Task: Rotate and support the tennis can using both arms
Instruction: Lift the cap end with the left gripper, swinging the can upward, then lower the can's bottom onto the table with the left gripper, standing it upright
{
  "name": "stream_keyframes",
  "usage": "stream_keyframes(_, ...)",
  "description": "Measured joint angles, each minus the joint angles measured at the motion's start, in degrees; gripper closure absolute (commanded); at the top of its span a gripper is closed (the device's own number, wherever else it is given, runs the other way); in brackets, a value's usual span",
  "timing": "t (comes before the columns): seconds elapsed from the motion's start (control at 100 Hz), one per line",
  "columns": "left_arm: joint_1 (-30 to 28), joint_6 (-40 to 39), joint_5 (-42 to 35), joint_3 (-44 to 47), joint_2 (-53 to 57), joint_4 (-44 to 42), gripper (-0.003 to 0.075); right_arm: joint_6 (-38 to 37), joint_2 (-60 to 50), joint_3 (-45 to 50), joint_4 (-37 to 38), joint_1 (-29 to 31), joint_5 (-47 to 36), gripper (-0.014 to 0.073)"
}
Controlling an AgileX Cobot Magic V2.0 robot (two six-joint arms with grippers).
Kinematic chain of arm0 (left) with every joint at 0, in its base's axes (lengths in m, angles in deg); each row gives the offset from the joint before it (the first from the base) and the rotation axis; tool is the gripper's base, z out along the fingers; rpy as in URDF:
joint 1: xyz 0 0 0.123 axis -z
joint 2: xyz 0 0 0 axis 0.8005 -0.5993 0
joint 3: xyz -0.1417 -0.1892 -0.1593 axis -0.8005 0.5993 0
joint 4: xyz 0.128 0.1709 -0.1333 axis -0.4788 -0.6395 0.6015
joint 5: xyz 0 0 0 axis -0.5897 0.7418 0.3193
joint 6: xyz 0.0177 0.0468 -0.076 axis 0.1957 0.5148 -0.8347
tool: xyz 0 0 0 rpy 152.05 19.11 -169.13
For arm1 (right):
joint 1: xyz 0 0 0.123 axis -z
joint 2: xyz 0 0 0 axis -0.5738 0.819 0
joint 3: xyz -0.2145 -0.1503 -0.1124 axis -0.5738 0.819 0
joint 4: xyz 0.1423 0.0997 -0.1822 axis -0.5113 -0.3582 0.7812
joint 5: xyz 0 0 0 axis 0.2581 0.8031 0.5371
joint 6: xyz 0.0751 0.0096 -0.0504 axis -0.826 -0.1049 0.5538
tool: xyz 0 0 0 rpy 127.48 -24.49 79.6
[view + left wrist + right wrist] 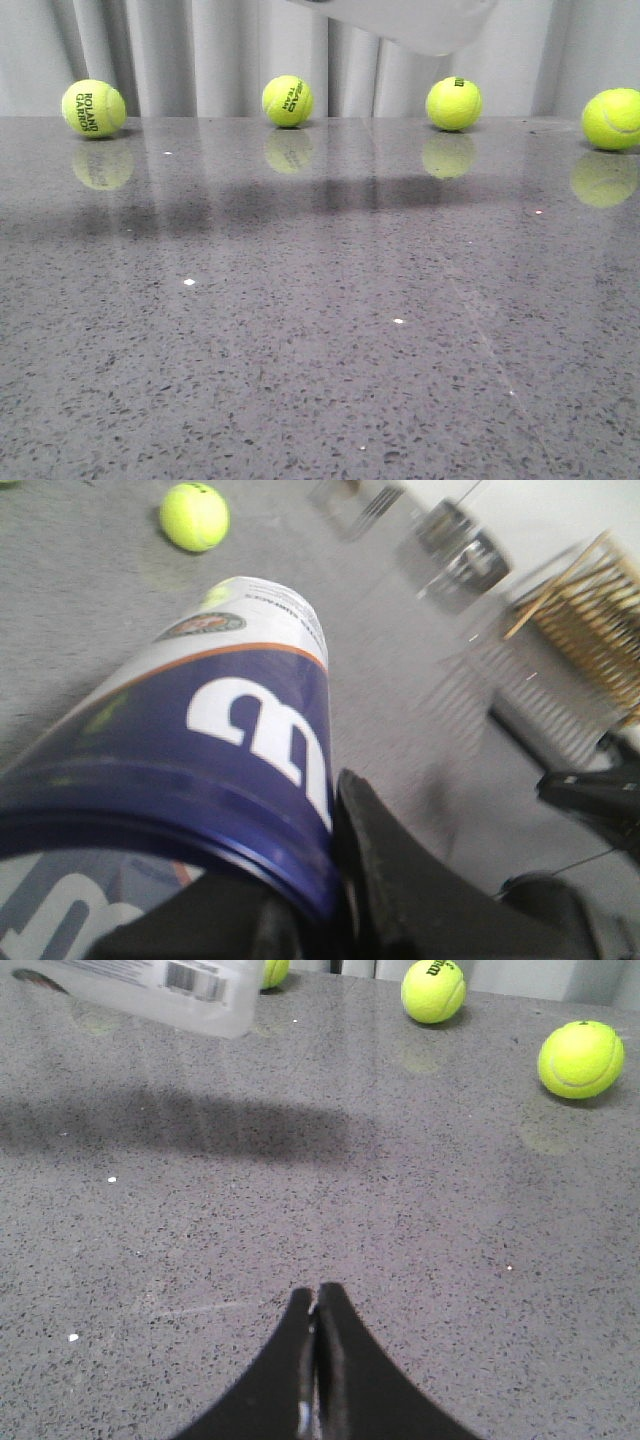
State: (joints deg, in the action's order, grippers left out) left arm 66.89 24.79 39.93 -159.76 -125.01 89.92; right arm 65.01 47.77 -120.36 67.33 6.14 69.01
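1. Looking forward over the table [320, 380]: the tennis can [410, 22] hangs clear of the surface at 12 o'clock, only its clear end showing. Four tennis balls [288, 101] line the far edge; the near ground is open.
2. Left wrist: the left gripper [330, 920] pinches the can's navy rim; I judge the rotation is under way.
3. Right wrist: the right gripper [316, 1360] has its fingers pressed together, holding nothing, with the can's end at 11 o'clock. Supporting it next calls for spreading first.

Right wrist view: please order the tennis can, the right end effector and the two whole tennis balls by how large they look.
1. Right end effector, nearest the camera.
2. Tennis can, cropped.
3. The right tennis ball, then the other.
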Motion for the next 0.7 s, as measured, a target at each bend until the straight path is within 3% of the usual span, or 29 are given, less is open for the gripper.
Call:
stream_keyframes(0.21, 0.0, -13.2, 5.5, -10.4, 2.5, -19.4, 0.0740, 0.0, 0.0, 0.0, 0.0, 0.0, 0.0, 0.0661)
stream_keyframes(0.4, 0.6, -18.9, 9.2, -16.0, 2.7, -28.5, 0.0740, 0.0, 0.0, 0.0, 0.0, 0.0, 0.0, 0.0661)
stream_keyframes(0.7, 9.5, -26.1, 10.0, -17.1, 2.9, -45.9, 0.0740, 0.0, 0.0, 0.0, 0.0, 0.0, 0.0, 0.0661)
